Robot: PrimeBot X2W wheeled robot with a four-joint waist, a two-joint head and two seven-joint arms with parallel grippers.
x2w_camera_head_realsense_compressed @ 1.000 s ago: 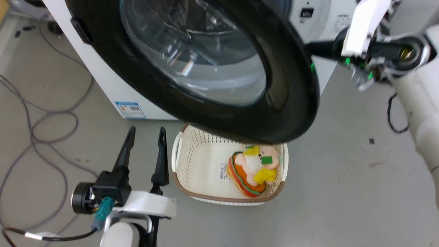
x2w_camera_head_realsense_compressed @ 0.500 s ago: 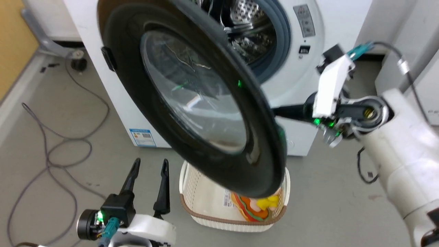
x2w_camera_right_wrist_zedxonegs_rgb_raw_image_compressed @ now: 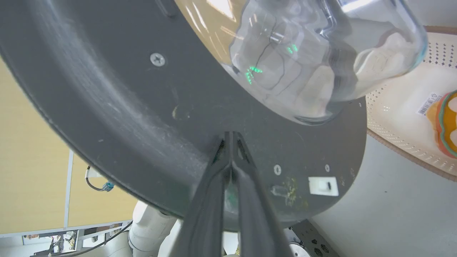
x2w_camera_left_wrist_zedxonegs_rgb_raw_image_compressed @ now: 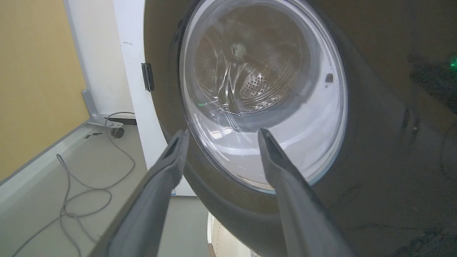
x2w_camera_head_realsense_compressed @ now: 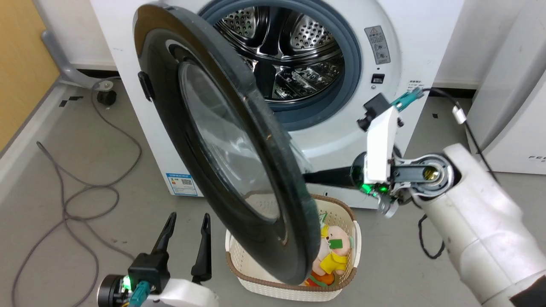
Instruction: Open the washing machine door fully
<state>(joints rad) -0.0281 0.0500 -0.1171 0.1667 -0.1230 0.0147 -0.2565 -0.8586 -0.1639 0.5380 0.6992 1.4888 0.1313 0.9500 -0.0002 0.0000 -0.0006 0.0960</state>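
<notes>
The washing machine door point(x2w_camera_head_realsense_compressed: 222, 140), round glossy black with a bulging glass bowl, stands swung out from the white machine point(x2w_camera_head_realsense_compressed: 341, 136), nearly edge-on to the head camera. My right gripper point(x2w_camera_head_realsense_compressed: 313, 177) reaches in from the right behind the door. In the right wrist view its fingers are shut together, and the right gripper point(x2w_camera_right_wrist_zedxonegs_rgb_raw_image_compressed: 232, 135) touches the door's dark inner face point(x2w_camera_right_wrist_zedxonegs_rgb_raw_image_compressed: 125, 107) just below the glass bowl point(x2w_camera_right_wrist_zedxonegs_rgb_raw_image_compressed: 321, 60). My left gripper point(x2w_camera_head_realsense_compressed: 186, 221) is open at the lower left, short of the door's outer face point(x2w_camera_left_wrist_zedxonegs_rgb_raw_image_compressed: 375, 125). Nothing lies between the open left gripper point(x2w_camera_left_wrist_zedxonegs_rgb_raw_image_compressed: 221, 132) fingers.
The steel drum point(x2w_camera_head_realsense_compressed: 281, 47) and its grey rubber ring point(x2w_camera_head_realsense_compressed: 352, 64) are exposed. A cream laundry basket point(x2w_camera_head_realsense_compressed: 356, 238) holding a plush toy point(x2w_camera_head_realsense_compressed: 335, 251) sits on the floor under the door's lower edge. Grey cables point(x2w_camera_head_realsense_compressed: 72, 200) lie at left. A white appliance point(x2w_camera_head_realsense_compressed: 520, 106) stands at right.
The head camera has tilted up. The door has swung further out, from facing the camera to nearly edge-on, with my right gripper following behind it. My left gripper stays open.
</notes>
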